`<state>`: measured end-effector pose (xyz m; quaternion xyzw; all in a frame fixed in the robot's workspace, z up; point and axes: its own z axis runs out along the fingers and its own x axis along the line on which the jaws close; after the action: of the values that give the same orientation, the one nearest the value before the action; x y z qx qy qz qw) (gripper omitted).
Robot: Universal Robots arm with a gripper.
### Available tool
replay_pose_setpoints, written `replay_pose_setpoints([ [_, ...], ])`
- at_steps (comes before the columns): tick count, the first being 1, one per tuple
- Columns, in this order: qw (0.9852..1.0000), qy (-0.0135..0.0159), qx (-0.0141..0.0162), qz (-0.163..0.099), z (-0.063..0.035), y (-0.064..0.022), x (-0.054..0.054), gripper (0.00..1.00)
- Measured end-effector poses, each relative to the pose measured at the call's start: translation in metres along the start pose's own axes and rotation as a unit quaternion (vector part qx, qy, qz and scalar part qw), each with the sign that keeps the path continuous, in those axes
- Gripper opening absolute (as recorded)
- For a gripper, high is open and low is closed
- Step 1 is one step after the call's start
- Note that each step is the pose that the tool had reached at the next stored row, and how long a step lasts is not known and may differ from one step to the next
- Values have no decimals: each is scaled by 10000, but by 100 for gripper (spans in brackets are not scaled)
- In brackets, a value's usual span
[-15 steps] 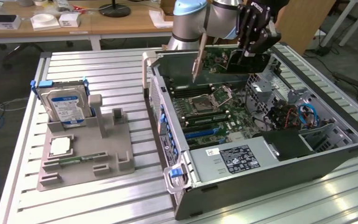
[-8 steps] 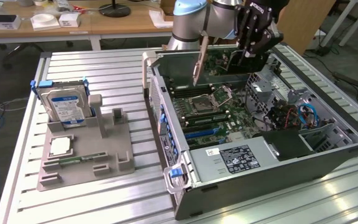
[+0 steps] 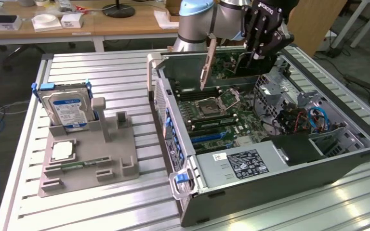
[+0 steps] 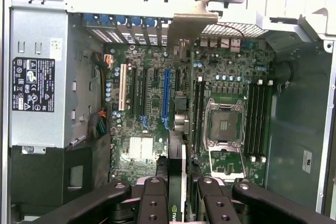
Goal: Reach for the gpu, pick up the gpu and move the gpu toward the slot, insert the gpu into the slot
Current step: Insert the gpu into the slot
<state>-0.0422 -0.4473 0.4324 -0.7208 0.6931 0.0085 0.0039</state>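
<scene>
The gpu [image 3: 227, 65] hangs on edge above the open computer case [image 3: 339, 159], over the motherboard. Its silver bracket [image 3: 206, 65] points down toward the case's rear wall. My gripper [image 3: 257, 50] comes from above and is shut on the card's upper edge. In the wrist view the gpu [image 4: 176, 174] appears edge-on between my black fingers [image 4: 153, 200], with the bracket [image 4: 193, 22] at its far end. The long blue slot [image 4: 166, 98] lies on the motherboard just beside the card's line. The same blue slot [image 3: 208, 137] sits lower on the board in the exterior view.
A grey fixture [image 3: 88, 159] on the exterior view's left holds a blue-labelled hard drive [image 3: 69, 108] and a small silver processor chip [image 3: 63, 150]. Inside the case are the CPU socket [image 3: 209, 105], a power supply [image 3: 243, 163] and loose cables [image 3: 300, 118].
</scene>
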Motion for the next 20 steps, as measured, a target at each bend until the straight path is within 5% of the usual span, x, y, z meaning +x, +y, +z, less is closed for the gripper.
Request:
replay_pose_setpoints([
  [8, 10000, 1, 0, 0, 17, -18, 1, 26],
  [20, 9997, -1, 4, 231, 220, -85, 7, 26],
])
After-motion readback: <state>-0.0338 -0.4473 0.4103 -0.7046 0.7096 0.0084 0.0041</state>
